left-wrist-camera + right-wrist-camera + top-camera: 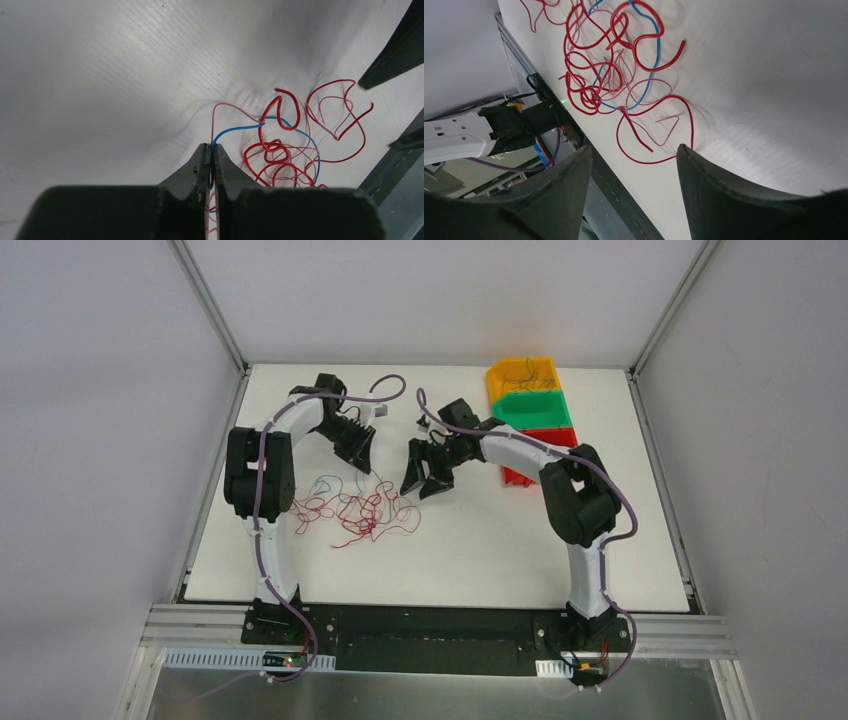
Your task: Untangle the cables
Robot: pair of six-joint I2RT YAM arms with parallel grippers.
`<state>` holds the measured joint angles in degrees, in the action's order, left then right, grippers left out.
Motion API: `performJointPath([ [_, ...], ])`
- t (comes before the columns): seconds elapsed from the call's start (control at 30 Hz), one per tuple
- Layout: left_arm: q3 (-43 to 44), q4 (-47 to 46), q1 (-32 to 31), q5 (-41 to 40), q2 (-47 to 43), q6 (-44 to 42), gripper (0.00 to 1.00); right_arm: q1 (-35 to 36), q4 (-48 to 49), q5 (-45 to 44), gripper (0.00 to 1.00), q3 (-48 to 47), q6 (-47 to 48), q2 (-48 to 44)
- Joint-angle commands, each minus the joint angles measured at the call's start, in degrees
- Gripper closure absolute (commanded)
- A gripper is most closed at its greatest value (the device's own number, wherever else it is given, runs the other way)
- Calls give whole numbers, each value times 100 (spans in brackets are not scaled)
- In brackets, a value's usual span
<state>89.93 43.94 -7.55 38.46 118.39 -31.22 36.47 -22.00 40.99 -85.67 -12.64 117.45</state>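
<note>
item: cable tangle [352,510], mostly red with a few blue strands, lying on the desk [500,550] left of centre, nearer its left edge than its right.
left end effector [211,150]: pressed together, pinching a blue cable [235,131] where it leaves the clump.
right end effector [634,147]: spread, holding nothing, hanging over the outer red loops.
handling note: draw the blue cable out slowly and low, away from the clump. the right side should likely pin a red loop so the clump does not drag along. ease off if loops cinch tight.
</note>
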Motion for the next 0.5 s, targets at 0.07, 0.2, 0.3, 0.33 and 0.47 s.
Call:
performJointPath([
  [0.07, 14, 107, 149, 355, -1167, 585, 100, 438, 760, -338, 51, 442, -344, 233],
  [0.2, 52, 107, 263, 331, -2047, 1142, 100, 643, 538, -669, 68, 442, 22, 453],
  [0.3, 315, 108, 379, 172, -2648, 1636, 100, 759, 338, -932, 85, 420, 257, 560],
  [0.33, 432, 110, 419, 75, -2807, 1781, 100, 776, 294, -1006, 92, 419, 321, 594],
  [0.47, 1137, 99, 636, -388, -3298, 2216, 100, 808, 148, -1133, 100, 479, 503, 613],
])
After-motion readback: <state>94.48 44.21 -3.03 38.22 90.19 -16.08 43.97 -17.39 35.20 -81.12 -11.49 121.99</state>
